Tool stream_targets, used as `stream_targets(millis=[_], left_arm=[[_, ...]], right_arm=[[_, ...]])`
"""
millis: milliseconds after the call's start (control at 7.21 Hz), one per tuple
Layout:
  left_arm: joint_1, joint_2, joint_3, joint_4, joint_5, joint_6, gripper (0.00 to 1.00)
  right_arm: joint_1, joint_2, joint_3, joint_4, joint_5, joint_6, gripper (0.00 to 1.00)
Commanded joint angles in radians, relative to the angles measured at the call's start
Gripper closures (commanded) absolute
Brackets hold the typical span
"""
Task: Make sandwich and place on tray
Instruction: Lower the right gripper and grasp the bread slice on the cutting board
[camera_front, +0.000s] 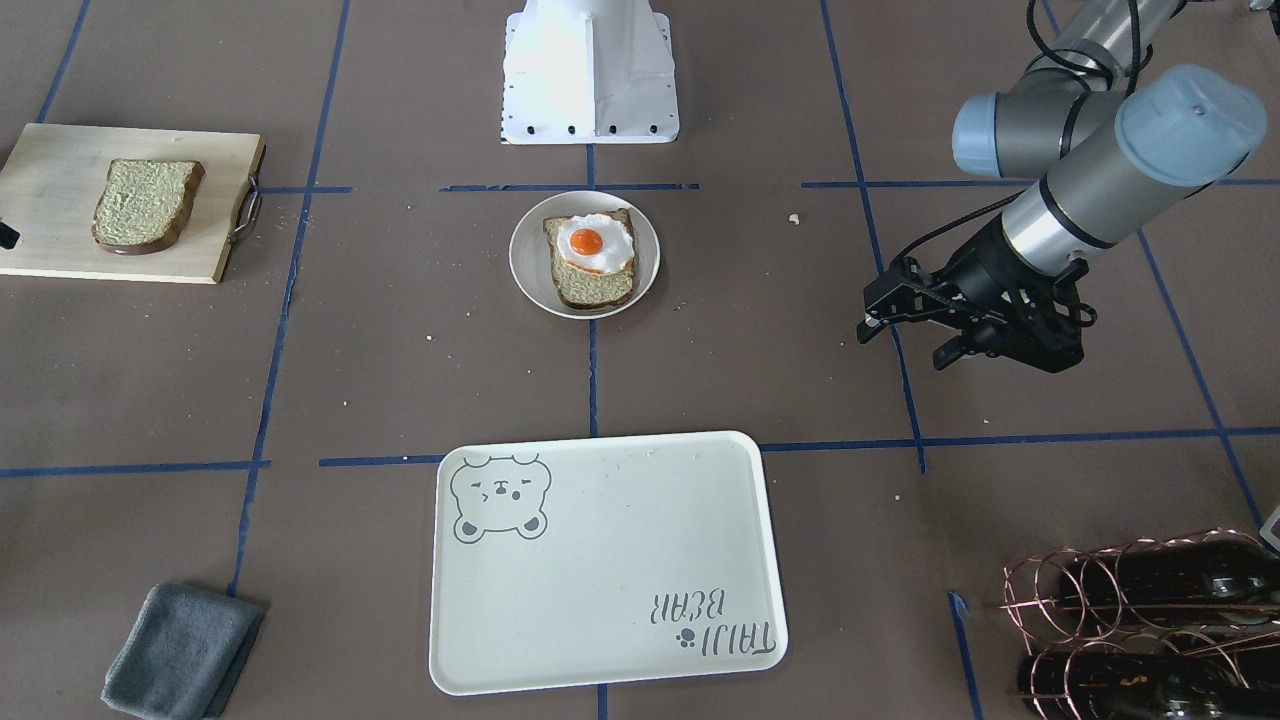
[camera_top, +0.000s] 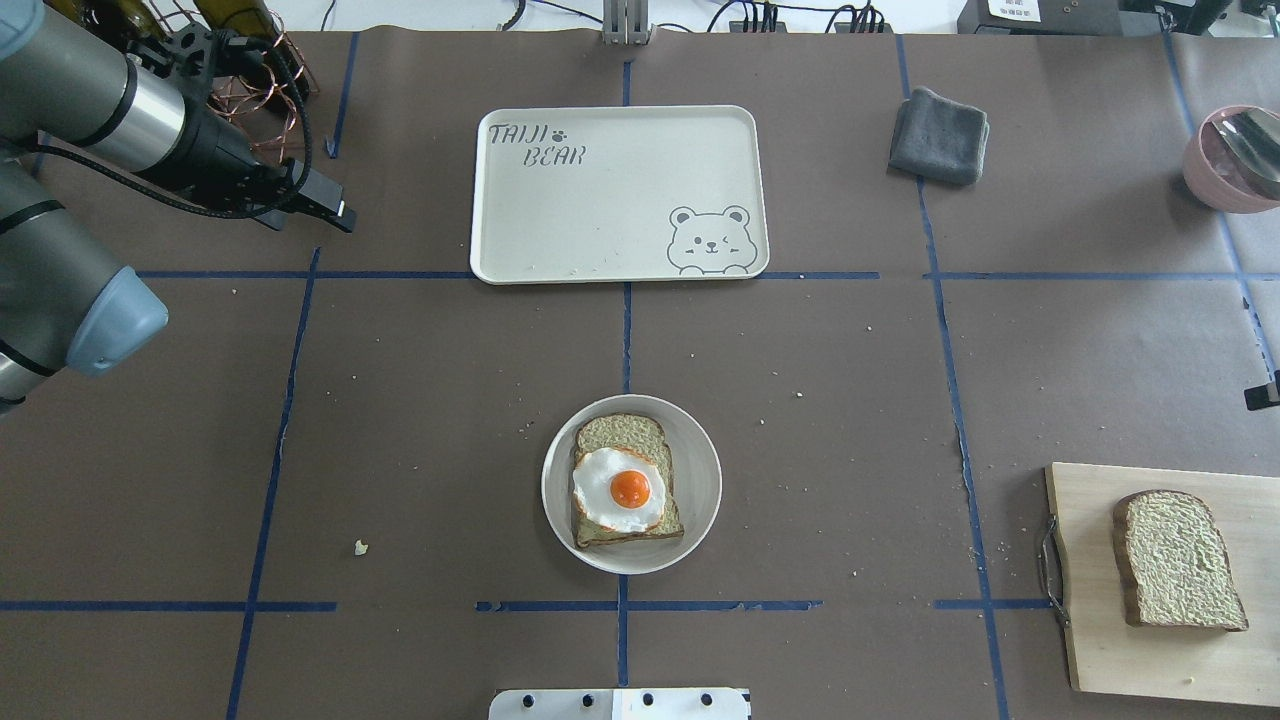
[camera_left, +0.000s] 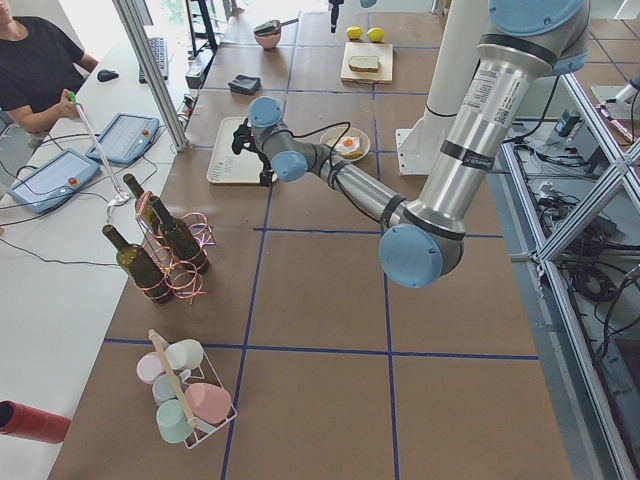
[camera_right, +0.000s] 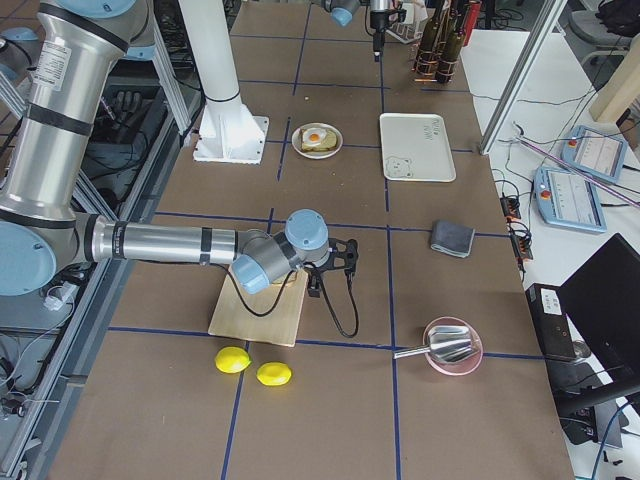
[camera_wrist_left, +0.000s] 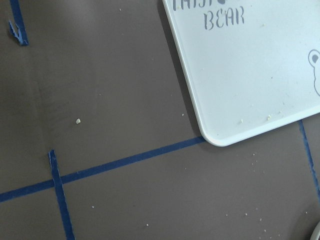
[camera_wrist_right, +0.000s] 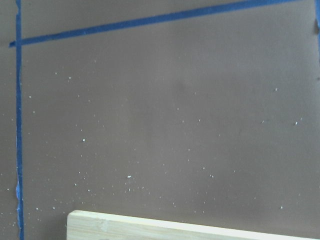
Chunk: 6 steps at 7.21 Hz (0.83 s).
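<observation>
The left gripper is hovering with its two black fingers spread, gripping nothing. The large cream rectangular tray with its bear drawing is lying near it, toward the robot's right. Farther from it, the small round white plate is carrying one brown-crusted bread slice topped by a white, orange-yolked fried egg. The right gripper, open and holding nothing, is hanging just beside the pale wooden cutting board bearing the second bread slice.

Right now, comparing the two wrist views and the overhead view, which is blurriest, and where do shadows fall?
Right wrist view: softest, the cutting board edge and tape look fuzzy. Left wrist view: sharp, the tray lettering crisp, thin shadow along its left rim. Overhead view: even light, no hard shadow by the plate.
</observation>
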<state>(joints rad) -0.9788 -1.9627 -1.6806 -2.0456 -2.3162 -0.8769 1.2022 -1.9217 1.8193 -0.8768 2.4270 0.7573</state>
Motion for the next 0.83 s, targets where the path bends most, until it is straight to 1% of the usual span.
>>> stream_targets(millis=[0,277,416,555,693], left_arm=[[0.005,0.002,-0.007,-0.019,0.009,-0.043,0.00],[0.005,0.002,-0.008,-0.021,0.009,-0.050,0.00],[0.005,0.002,-0.008,-0.021,0.009,-0.053,0.00],[0.005,0.002,-0.008,-0.021,0.009,-0.060,0.00],[0.006,0.002,-0.008,-0.033,0.011,-0.063,0.00]], right_arm=[[-0.177,-0.100,0.040,0.199,-0.116,0.234,0.00],[-0.288,-0.190,0.040,0.293,-0.182,0.257,0.00],[-0.323,-0.203,0.037,0.317,-0.201,0.275,0.00],[-0.376,-0.207,0.032,0.317,-0.254,0.277,0.00],[-0.413,-0.206,0.022,0.317,-0.268,0.290,0.00]])
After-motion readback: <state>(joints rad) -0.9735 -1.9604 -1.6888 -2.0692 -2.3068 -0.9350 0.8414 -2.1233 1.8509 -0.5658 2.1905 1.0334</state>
